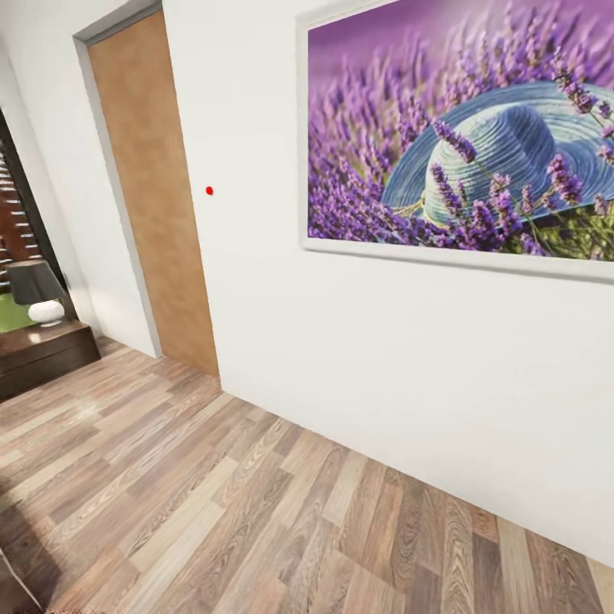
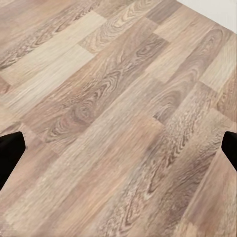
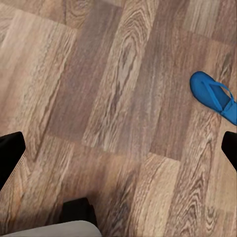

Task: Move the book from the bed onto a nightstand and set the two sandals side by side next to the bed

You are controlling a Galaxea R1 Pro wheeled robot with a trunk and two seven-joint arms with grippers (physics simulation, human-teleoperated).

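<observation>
A bright blue flip-flop sandal with a thong strap lies flat on the brown wood-plank floor, partly cut off by the right wrist view's edge. The right gripper hangs above the boards, black fingertips spread wide, empty. The left gripper likewise gapes over bare planks.

Bright, even light; soft, slightly blurred renders.

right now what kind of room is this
Likely a room in a home, perhaps a bedroom: a wood-plank floor, a framed lavender-and-hat picture on a white wall, a table lamp on a low dark cabinet, and a blue sandal on the floor.
</observation>
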